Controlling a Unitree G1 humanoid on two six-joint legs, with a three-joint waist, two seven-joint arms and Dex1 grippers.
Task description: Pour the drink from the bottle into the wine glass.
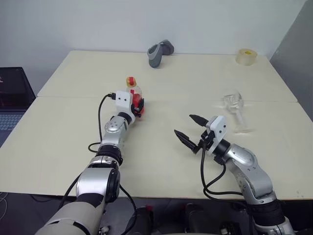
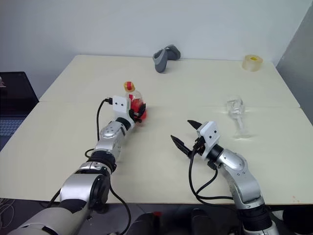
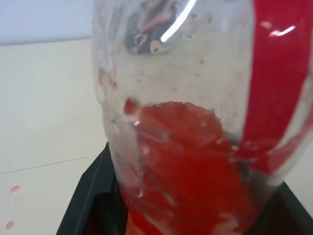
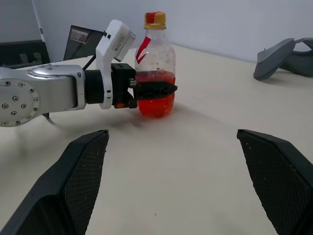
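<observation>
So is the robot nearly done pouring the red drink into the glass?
Not yet. The left hand has its fingers around the bottle, which stands upright on the table with its yellow cap on and the red drink inside. The wine glass looks empty, and the right hand waits open beside it. Lifting, uncapping and pouring are all left.

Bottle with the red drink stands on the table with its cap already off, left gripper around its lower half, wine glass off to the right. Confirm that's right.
Not quite: the cap is on the bottle, as the right wrist view shows. The rest holds: the bottle stands on the table, the left gripper is around its lower half, and the wine glass lies on its side off to the right.
</observation>
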